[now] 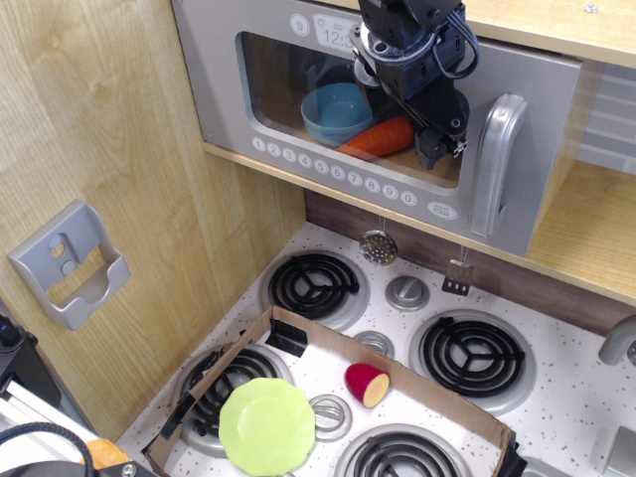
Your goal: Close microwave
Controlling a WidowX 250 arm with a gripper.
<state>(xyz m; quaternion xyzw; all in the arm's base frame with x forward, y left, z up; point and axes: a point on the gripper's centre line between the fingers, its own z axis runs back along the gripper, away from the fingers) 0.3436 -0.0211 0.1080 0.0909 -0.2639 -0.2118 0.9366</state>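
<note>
The microwave (224,94) sits at the top, its wide grey door almost flat against the wooden compartment. The silver D-handle (494,164) is at the door's right end, and a row of round white buttons (348,177) runs along the bottom. Through the clear window I see a blue bowl (336,111) and an orange carrot (378,137) inside. My black gripper (435,149) reaches down from above. It rests against the front of the door window just left of the handle, with the fingers together and holding nothing.
An open wooden shelf (596,224) lies right of the microwave. A small grey holder (70,263) hangs on the left wall. Below is a stovetop with black burners (314,283), a cardboard tray (437,402), a green plate (266,427) and a red-yellow fruit piece (367,385).
</note>
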